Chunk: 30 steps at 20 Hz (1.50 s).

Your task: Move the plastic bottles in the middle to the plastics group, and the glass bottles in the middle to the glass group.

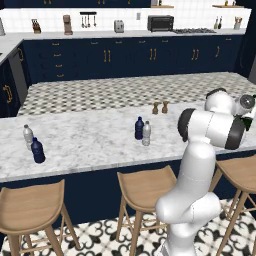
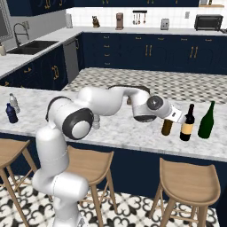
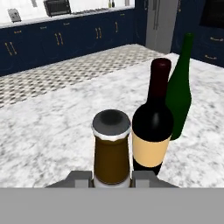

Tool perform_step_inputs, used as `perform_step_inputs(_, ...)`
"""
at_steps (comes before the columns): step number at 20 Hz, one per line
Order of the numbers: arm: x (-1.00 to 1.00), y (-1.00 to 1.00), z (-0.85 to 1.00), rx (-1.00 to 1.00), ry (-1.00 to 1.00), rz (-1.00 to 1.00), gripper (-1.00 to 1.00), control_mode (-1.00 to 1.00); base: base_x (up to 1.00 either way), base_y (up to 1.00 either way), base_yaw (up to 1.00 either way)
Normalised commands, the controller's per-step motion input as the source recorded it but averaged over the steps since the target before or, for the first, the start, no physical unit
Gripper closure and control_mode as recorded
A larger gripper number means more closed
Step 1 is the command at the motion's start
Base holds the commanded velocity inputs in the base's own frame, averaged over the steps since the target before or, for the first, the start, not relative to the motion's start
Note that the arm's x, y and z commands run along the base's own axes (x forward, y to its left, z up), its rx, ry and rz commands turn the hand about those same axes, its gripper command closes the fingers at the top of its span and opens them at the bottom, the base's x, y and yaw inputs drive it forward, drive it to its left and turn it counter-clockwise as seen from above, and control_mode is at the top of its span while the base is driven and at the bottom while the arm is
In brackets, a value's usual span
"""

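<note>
While clamped on the amber bottle [image 3: 112, 148], gripper [image 3: 112, 178] holds it upright beside dark wine bottle [image 3: 152, 131] and green wine bottle [image 3: 180, 94] on counter [image 3: 52, 131].

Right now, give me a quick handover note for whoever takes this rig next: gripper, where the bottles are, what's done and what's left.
Gripper: shut on the amber bottle, which stands on the island counter beside the dark tan-label wine bottle and green wine bottle.
Done: the amber bottle has reached the glass group, not yet released.
Left: let go, then move the middle navy bottle and clear bottle to the plastics pair at the counter's left end.
</note>
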Motion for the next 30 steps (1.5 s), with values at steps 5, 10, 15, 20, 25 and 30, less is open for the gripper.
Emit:
perform_step_inputs(5, 0.00, 0.00, -0.03, -0.01, 0.00, -0.01, 1.00, -1.00, 0.00, 0.00, 0.00)
perform_step_inputs(10, 0.07, 0.00, -0.01, -0.06, 0.00, -0.03, 1.00, -1.00, 0.00, 0.00, 0.00)
perform_step_inputs(15, 0.06, 0.00, 0.00, -0.02, 0.03, -0.01, 1.00, -1.00, 0.00, 0.00, 0.00)
perform_step_inputs(20, 0.00, 0.00, -0.10, 0.00, 0.05, 0.00, 1.00, -1.00, 0.00, 0.00, 0.00)
perform_step_inputs(25, 0.00, 0.00, -0.12, 0.00, 0.00, 0.00, 1.00, -1.00, 0.00, 0.00, 0.00)
perform_step_inputs(30, 0.00, 0.00, -0.15, 0.00, 0.00, 0.00, 1.00, -1.00, 0.00, 0.00, 0.00)
